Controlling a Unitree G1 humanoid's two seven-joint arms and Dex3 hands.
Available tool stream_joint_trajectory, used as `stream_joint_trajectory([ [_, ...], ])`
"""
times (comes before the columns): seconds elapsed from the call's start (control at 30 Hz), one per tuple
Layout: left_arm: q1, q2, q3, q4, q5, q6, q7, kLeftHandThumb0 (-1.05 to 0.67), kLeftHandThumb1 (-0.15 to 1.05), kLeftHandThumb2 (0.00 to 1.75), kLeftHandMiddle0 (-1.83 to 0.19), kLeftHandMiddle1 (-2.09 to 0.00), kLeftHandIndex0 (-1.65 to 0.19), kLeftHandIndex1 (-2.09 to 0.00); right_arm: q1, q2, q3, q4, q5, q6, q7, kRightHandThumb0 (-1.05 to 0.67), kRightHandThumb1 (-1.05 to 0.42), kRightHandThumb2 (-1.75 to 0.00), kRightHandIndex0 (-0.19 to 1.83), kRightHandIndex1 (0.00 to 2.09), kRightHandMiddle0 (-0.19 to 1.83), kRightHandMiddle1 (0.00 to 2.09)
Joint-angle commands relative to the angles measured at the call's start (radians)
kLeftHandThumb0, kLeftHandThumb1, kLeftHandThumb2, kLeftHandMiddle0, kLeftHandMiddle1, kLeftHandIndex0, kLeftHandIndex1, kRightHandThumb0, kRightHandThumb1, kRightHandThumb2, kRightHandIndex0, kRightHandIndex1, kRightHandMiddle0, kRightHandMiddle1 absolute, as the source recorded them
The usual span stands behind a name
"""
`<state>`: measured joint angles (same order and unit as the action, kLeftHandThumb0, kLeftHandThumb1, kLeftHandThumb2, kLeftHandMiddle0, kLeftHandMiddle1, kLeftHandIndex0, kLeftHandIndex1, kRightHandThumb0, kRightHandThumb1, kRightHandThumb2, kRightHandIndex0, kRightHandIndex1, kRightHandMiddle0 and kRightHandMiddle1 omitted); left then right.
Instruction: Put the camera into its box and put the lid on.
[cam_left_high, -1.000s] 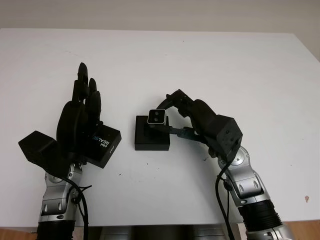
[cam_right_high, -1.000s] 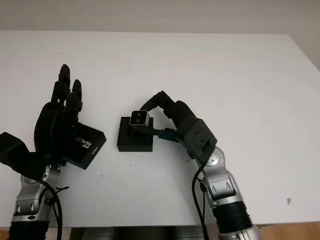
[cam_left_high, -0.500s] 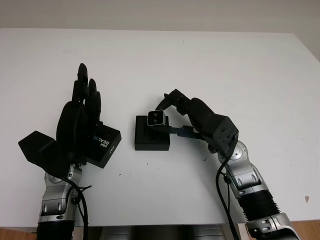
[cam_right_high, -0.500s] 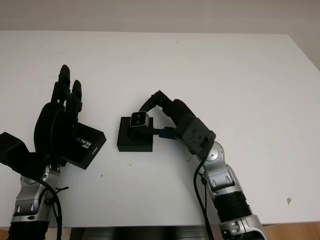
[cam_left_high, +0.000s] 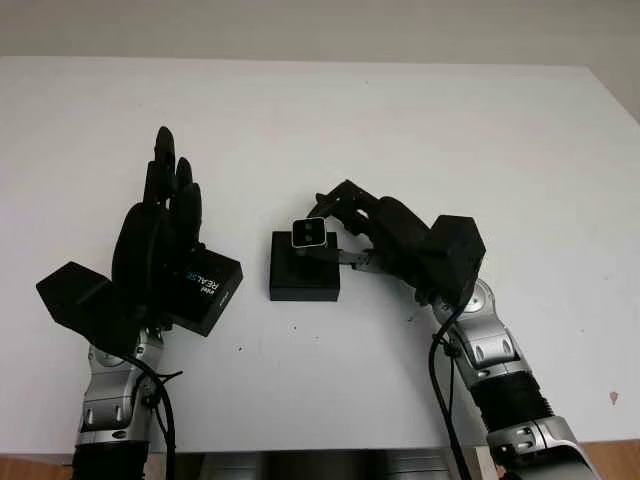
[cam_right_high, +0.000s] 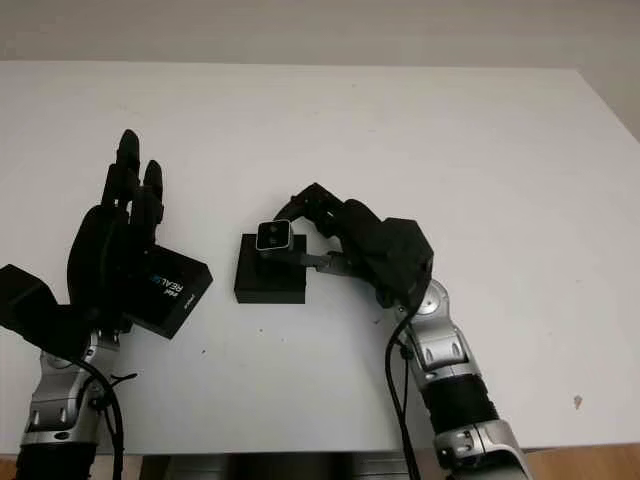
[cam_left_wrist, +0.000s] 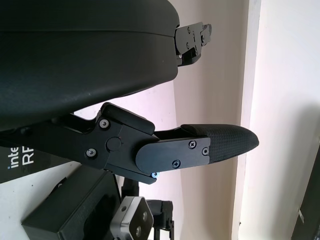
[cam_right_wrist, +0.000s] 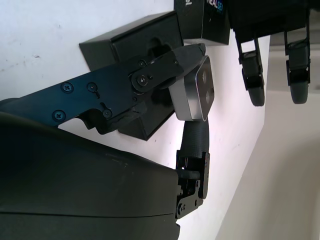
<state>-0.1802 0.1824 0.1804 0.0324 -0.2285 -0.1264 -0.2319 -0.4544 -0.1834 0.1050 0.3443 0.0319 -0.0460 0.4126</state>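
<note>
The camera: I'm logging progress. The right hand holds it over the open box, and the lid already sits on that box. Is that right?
Not quite. The right hand does hold the camera over the open box, but the lid is not on it: the left eye view shows it apart on the table, under the left hand.

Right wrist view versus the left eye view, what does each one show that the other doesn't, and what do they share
Right wrist: the round recess in the box's insert. Left eye: both arms. Both: the lid by the open left hand, and the right hand pinching the silver camera above the open black box.
</note>
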Motion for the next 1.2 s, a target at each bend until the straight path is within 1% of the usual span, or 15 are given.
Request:
stream_joint_trajectory([
  [0.0,0.012,0.007,0.003,-0.012,0.001,0.001,-0.003,-0.76,1.05,0.53,0.19,0.0,0.19,0.0,-0.012,0.016,-0.01,0.004,0.02,0.0,0.008,-0.51,-0.99,-0.05,0.17,0.06,0.32,1.69],
  [0.3,0.013,0.012,0.007,-0.016,-0.005,0.009,-0.003,-0.77,1.05,0.52,0.19,0.0,0.19,0.0,-0.005,0.022,-0.004,0.025,0.016,-0.02,0.014,-0.5,-0.99,-0.05,0.16,0.05,0.34,1.67],
  [0.57,0.01,0.014,0.007,-0.012,-0.007,0.004,-0.012,-0.76,1.05,0.53,0.19,0.0,0.19,0.0,0.0,0.01,0.005,0.033,-0.019,-0.044,0.009,-0.52,-1.0,-0.06,0.16,0.05,0.33,1.71],
  [1.17,0.015,0.011,0.008,-0.016,-0.01,0.005,-0.009,-0.77,1.05,0.51,0.19,0.0,0.19,0.0,-0.013,0.005,0.011,0.099,-0.068,-0.088,-0.005,-0.48,-0.99,-0.05,0.16,0.05,0.32,1.71],
])
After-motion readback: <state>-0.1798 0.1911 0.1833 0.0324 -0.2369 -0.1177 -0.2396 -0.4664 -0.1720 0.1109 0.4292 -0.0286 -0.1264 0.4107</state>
